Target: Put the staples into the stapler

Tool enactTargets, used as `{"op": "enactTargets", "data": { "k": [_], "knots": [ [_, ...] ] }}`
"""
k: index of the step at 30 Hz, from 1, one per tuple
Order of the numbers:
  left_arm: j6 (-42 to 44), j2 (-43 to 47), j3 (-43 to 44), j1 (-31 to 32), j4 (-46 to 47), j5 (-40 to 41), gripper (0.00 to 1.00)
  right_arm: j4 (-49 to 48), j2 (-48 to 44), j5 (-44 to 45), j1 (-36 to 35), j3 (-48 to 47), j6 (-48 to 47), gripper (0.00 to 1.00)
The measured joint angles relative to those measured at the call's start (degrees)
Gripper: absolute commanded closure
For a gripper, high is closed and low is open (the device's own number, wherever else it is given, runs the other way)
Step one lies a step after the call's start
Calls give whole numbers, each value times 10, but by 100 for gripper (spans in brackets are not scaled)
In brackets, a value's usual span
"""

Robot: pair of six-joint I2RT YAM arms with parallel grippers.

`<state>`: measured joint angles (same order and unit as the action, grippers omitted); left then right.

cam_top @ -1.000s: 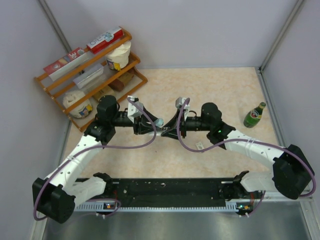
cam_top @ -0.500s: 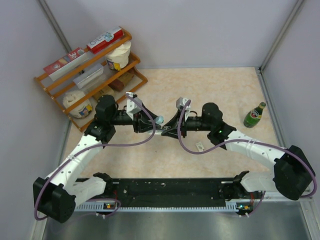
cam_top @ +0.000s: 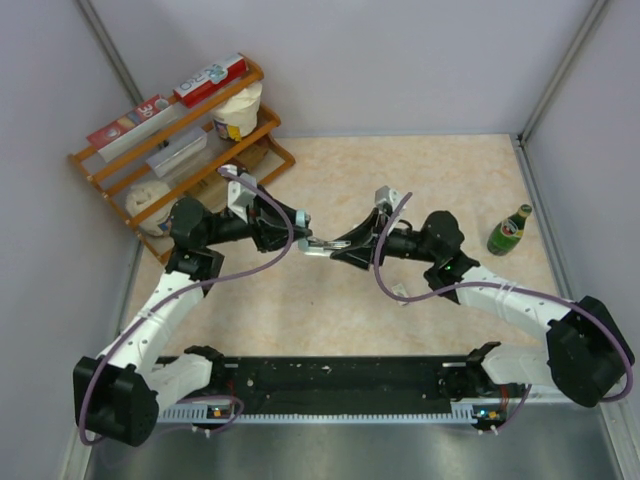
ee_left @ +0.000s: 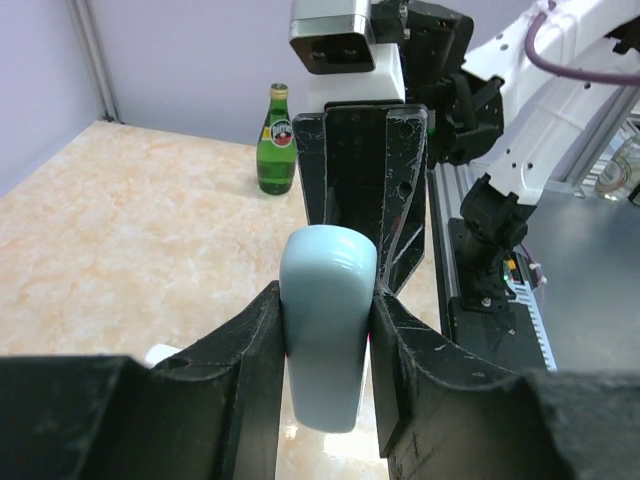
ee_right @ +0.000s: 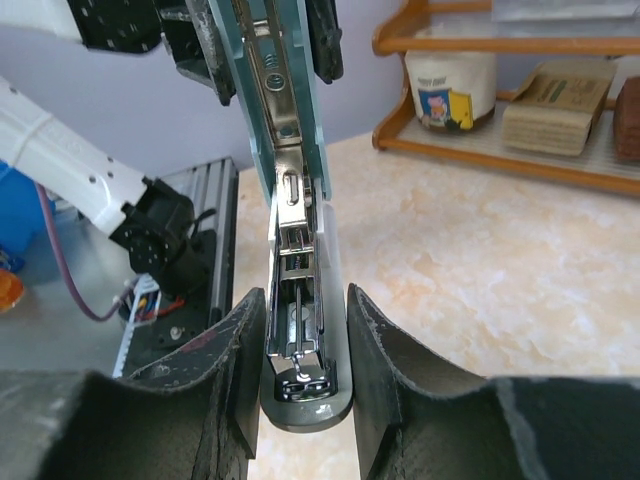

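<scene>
The stapler (cam_top: 320, 243) hangs above the table, swung open and stretched between both grippers. My left gripper (cam_top: 297, 226) is shut on its light blue top cover (ee_left: 326, 340), whose rounded end pokes out between the fingers. My right gripper (cam_top: 347, 245) is shut on the grey base end (ee_right: 305, 405), and the open metal magazine channel (ee_right: 293, 250) runs away from it towards the left gripper. The staples (cam_top: 399, 294), a tiny whitish packet, lie on the table below the right forearm, next to its purple cable.
A wooden shelf rack (cam_top: 118, 172) with boxes and jars stands at the back left. A green bottle (cam_top: 509, 230) stands at the right near the wall. The black base rail (cam_top: 330, 378) runs along the near edge.
Both grippers have risen and drawn apart. The left wrist swung back to the left and the right one shifted right, so the stapler now lies opened out between them.
</scene>
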<state>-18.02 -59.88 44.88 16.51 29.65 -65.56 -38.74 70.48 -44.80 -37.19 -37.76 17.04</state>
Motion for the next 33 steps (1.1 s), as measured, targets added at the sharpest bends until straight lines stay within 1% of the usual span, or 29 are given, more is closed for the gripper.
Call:
{"op": "enactTargets", "data": {
  "k": [5,11,17,22,23,33],
  "knots": [
    [-119,3,-31,-33,131,13,100,-71,0,9,15,16,54,100],
    [-225,5,-86,-58,257,52,100,-113,0,24,22,33,97,100],
    [-283,5,-104,-65,320,70,100,-144,0,30,22,33,119,100],
    [-288,5,-106,-67,324,71,100,-143,0,30,22,31,119,100],
    [-285,5,-106,-67,322,70,100,-139,0,29,22,31,116,98],
    [-221,11,-104,-57,277,48,100,-78,-10,11,25,19,89,61]
  ]
}}
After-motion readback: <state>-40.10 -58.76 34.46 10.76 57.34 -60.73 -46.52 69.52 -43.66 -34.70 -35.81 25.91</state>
